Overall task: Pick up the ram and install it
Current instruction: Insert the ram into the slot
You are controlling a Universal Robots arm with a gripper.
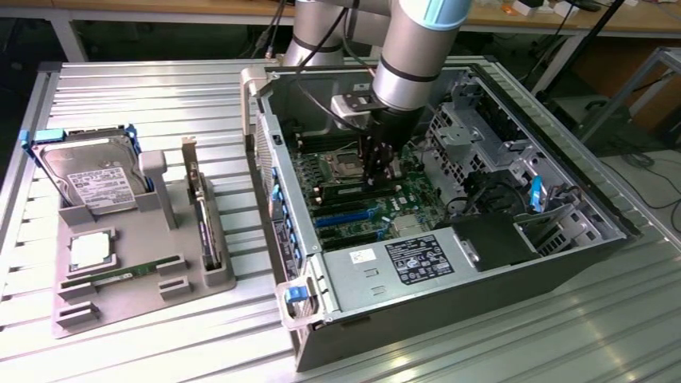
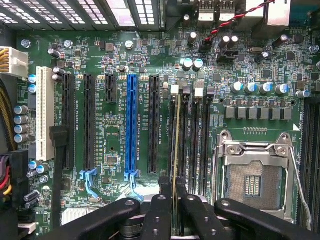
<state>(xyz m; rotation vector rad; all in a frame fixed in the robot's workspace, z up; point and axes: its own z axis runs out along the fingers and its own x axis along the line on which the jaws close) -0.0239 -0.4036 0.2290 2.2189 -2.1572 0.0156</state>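
Ram (image 2: 175,150): edge-on in your gripper (image 2: 175,212), lined along the outermost of the dark slots (image 2: 194,140) beside the socket (image 2: 252,182). You can't tell whether it touches the slot yet.
Grip: clamped on the ram, fingers (image 2: 161,205) pressing its flat faces.
Handling: likely light, stiff, thin and fragile. You want the hold on the faces, clear of the contact edge, and any tilt would strain the board.
Wrist view: gives you the ram-to-slot alignment and the slot latches.
Exterior view: gives you the arm reaching down into the case (image 1: 447,319), plus a like stick (image 1: 120,275) lying on the tray (image 1: 139,307), well apart.
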